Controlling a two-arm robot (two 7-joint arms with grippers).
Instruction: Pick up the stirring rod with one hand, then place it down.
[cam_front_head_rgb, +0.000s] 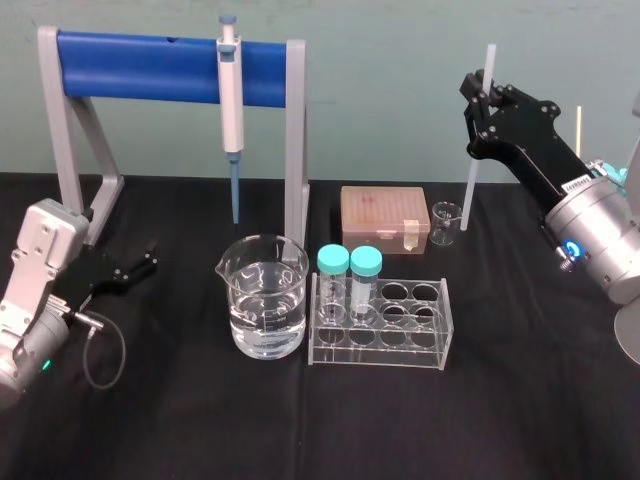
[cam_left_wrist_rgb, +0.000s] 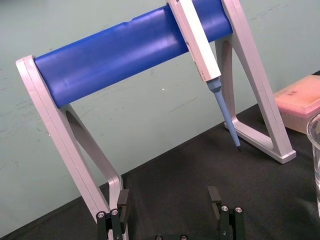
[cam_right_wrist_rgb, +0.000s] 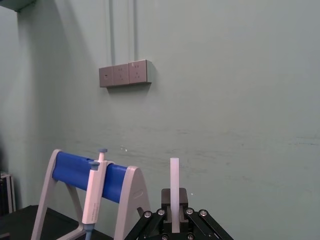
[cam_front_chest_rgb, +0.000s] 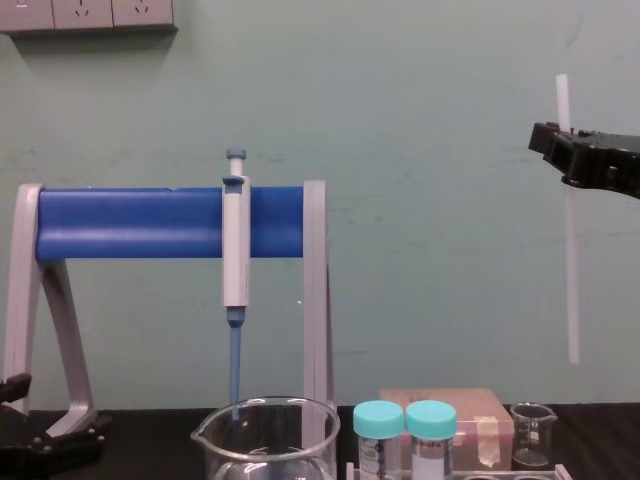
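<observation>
The stirring rod (cam_front_head_rgb: 473, 170) is a thin white stick held upright in the air at the right, above the small beaker (cam_front_head_rgb: 446, 223). My right gripper (cam_front_head_rgb: 486, 97) is shut on the rod near its upper end; the rod's lower end (cam_front_chest_rgb: 572, 300) hangs free well above the table. In the right wrist view the rod (cam_right_wrist_rgb: 174, 192) stands between the black fingers. My left gripper (cam_front_head_rgb: 145, 258) rests low on the table at the left, open, with nothing between its fingers (cam_left_wrist_rgb: 215, 196).
A grey stand with a blue bar (cam_front_head_rgb: 150, 65) holds a grey-and-blue pipette (cam_front_head_rgb: 231, 110) at the back. In front are a large glass beaker (cam_front_head_rgb: 264, 298), a clear tube rack (cam_front_head_rgb: 380, 325) with two teal-capped vials, and a pinkish tip box (cam_front_head_rgb: 384, 215).
</observation>
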